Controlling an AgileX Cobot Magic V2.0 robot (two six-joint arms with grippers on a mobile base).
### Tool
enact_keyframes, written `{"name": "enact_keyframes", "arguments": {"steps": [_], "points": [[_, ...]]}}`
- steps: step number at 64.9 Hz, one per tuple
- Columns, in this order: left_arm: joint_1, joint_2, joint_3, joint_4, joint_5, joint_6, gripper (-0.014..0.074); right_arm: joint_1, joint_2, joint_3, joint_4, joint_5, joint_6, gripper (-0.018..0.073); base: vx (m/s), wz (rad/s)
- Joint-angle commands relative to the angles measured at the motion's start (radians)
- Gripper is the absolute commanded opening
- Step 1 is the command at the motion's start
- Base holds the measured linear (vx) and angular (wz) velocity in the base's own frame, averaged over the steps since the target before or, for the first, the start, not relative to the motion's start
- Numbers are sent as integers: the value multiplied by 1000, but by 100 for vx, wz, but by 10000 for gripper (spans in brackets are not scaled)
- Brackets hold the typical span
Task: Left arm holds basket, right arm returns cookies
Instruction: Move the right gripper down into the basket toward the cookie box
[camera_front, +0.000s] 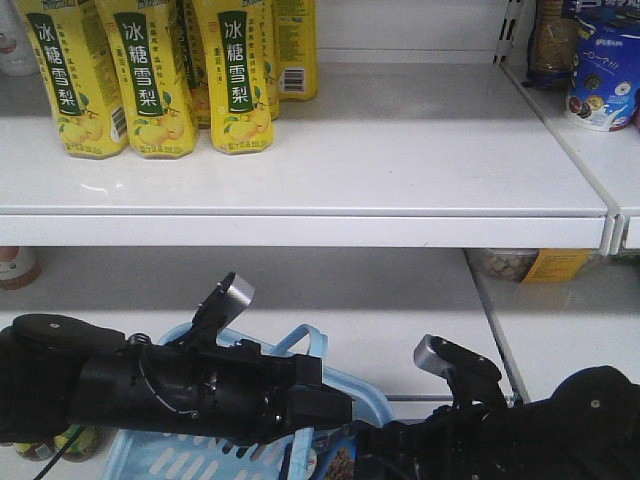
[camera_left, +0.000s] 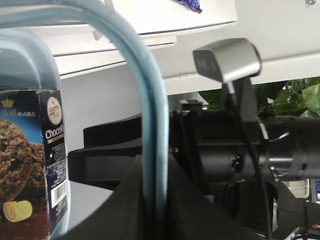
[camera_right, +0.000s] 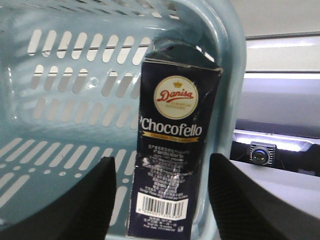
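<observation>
The light blue basket (camera_front: 365, 400) hangs low in front of the shelves. My left gripper (camera_left: 154, 200) is shut on its pale blue loop handle (camera_left: 150, 110), which runs up between the jaws. The cookies (camera_right: 172, 150), a dark navy "Chocofello" carton with a round logo and a barcode, stand upright inside the basket (camera_right: 65, 100) against its slotted wall. In the left wrist view the cookies (camera_left: 35, 165) show at the left edge. My right gripper (camera_right: 162, 165) is open, one finger (camera_right: 95, 200) on each side of the carton with a gap on both sides. The right arm (camera_front: 520, 420) enters from the lower right.
A white shelf (camera_front: 380, 150) carries yellow pear-drink bottles (camera_front: 150, 80) at its back left. A blue-and-white round cookie package (camera_front: 605, 80) stands on the neighbouring shelf to the right. A jar (camera_front: 510, 262) sits on the lower shelf. Green leaves (camera_left: 300, 100) show behind the right arm (camera_left: 240, 150).
</observation>
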Motion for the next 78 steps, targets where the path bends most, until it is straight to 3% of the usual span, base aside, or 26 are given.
{"name": "enact_keyframes", "arguments": {"steps": [1,7,20,41,78], "points": [[-1,-35,-28,-85,43,21,-6,0,0,-26,28,6,-21,401,0,0],[-1,-35,-28,-85,43,21,-6,0,20,-26,74,9,-60,401,0,0],[-1,-35,-28,-85,43,21,-6,0,67,-26,236,66,-249,401,0,0],[-1,-35,-28,-85,43,21,-6,0,155,-26,409,111,-413,405,0,0],[-1,-35,-28,-85,43,21,-6,0,243,-97,436,95,-459,431,0,0]]}}
